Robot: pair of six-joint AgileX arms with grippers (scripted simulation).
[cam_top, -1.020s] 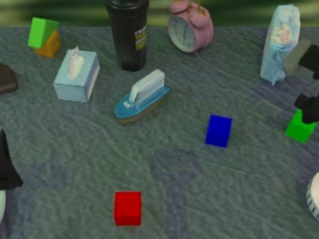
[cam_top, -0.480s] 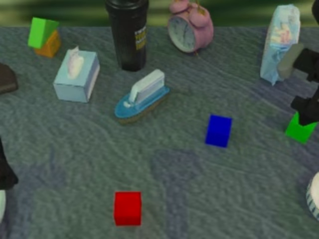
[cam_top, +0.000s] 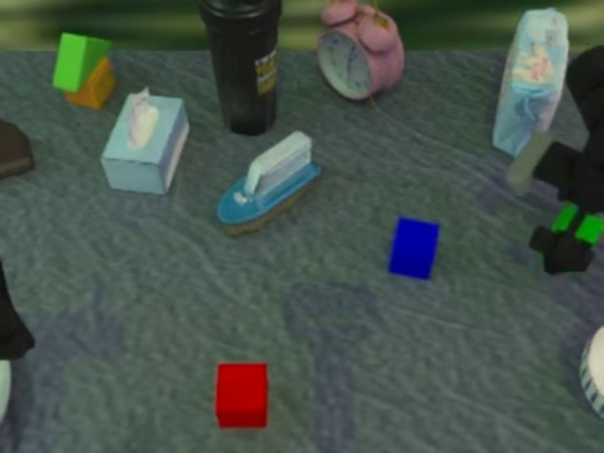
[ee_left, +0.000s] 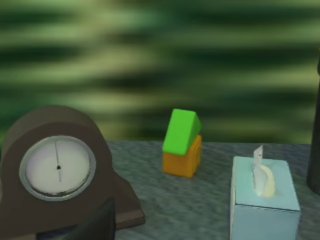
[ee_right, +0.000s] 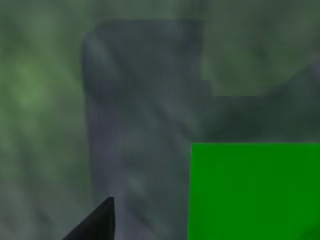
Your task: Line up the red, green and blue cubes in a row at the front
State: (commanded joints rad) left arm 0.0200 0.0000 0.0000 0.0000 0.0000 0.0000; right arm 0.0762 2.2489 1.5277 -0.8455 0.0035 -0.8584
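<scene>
Grey-green cloth covers the worktop, with a blurred green backdrop behind it. Along the far edge stand a black tumbler, a pink alarm clock and a pale wrapped packet. Nearer the left sit a light-blue tissue box, a brown mantel clock, and a lime wedge resting on an orange block. A blue-and-white scrubbing brush lies mid-worktop. At the right edge the right hand is open at the green cube. The blue cube sits right of centre, well apart from the red cube near the front. The left hand is parked at the left edge; whether it is apart or together I cannot tell.
</scene>
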